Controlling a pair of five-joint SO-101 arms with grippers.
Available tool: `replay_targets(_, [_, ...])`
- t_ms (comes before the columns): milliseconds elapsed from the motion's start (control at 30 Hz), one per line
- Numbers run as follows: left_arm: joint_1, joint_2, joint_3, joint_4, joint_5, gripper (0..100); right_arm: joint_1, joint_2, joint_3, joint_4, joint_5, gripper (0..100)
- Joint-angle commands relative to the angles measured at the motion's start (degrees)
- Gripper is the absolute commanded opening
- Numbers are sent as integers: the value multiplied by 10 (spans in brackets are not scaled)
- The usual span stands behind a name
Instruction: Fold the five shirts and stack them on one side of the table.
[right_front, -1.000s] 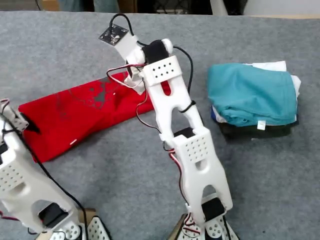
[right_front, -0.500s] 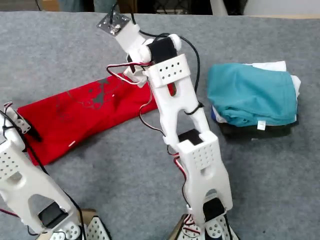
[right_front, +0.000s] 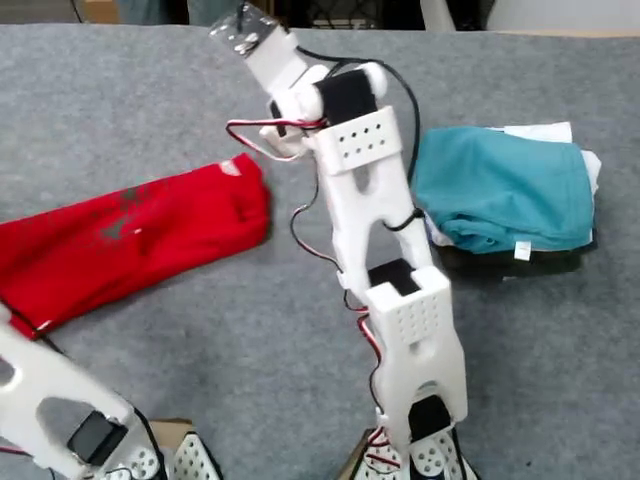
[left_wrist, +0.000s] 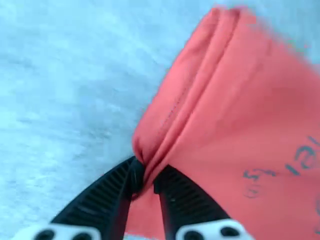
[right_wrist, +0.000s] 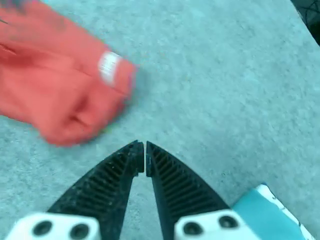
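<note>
left gripper (left_wrist: 145, 186) fingers clamped on a bunched fold at the edge of the red shirt (left_wrist: 240, 115), cloth pinched right at the fingertips, the rest of it spreading out beyond them and off to one side; grey table (left_wrist: 60, 75) on the other side of the fingers; right gripper (right_wrist: 145, 150) fingers together, tips closed on each other with nothing between, hanging over the table; rounded end of the red shirt with its white label (right_wrist: 109, 67) lies beyond the right fingertips and off to one side, apart from them, no contact; corner of a teal shirt (right_wrist: 265, 210) near the base of one right finger; high view: red shirt is a long folded strip across the left part of the table, stack of folded shirts (right_front: 505, 200) sits on the right side, teal shirt on top, white and dark ones under it, well apart from the red shirt, right arm (right_front: 385, 250) standing between the two
</note>
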Motion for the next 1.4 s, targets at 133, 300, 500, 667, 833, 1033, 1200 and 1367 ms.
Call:
replay_targets(133, [37,-150,-19,6,-4,28,58,-36,-7,-14,-4,15])
replay_targets(300, [158,-247,77,6,-4,28,74,-39,-7,-49,-10,15])
replay_targets(500, [320,-372,219,5,-4,28,93,-40,-21,-47,-9,15])
replay_targets(667, [465,-403,294,3,24,29,142,-36,-120,-55,-10,15])
replay_targets(833, [573,-338,297,-72,92,29,181,-36,-167,-45,-11,15])
replay_targets(1033, [661,-246,230,-118,149,29,181,-35,-178,-38,-10,15])
replay_targets(1200, [688,-164,155,-114,170,30,180,-20,-182,-39,-9,17])
replay_targets(1367, [669,-108,86,-76,234,107,174,7,-182,-47,-9,18])
